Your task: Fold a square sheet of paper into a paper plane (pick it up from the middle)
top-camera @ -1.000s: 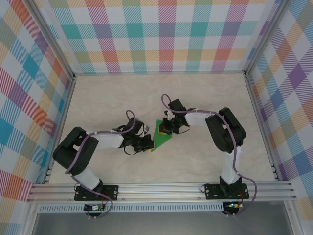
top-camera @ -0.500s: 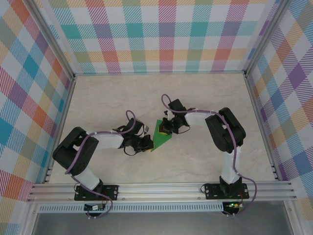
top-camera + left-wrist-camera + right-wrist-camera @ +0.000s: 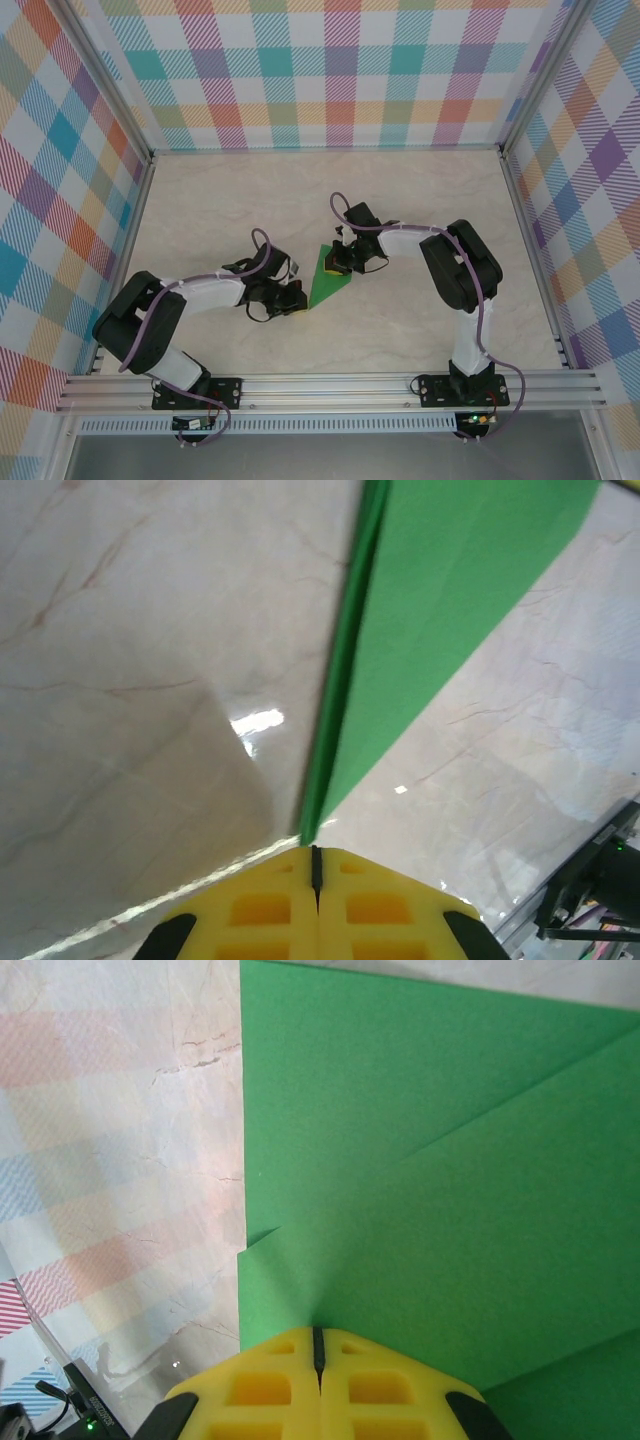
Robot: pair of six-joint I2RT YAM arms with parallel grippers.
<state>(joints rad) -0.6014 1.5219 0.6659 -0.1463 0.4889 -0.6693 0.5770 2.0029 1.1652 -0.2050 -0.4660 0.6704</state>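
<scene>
The bright-green paper [image 3: 329, 287] lies on the table as a folded triangle, its point toward the near left. In the right wrist view the paper [image 3: 430, 1150] shows diagonal creases and layered flaps. My right gripper [image 3: 338, 263] is shut, and its yellow fingertips [image 3: 290, 1360] rest on the paper's wide part. My left gripper [image 3: 297, 299] is shut too, just left of the near point. In the left wrist view the paper [image 3: 440, 600] narrows to a tip that ends right at the seam of the left gripper [image 3: 316, 852]; I cannot tell whether that tip is pinched.
The pale marble table [image 3: 420, 330] is bare around the paper. Plaid walls and aluminium rails [image 3: 330, 385] box in the table on all sides. Both arm bases sit at the near edge.
My left gripper has slid slightly to the left, still at the paper's near corner, and its elbow has swung down. The right gripper and the paper have stayed put.
</scene>
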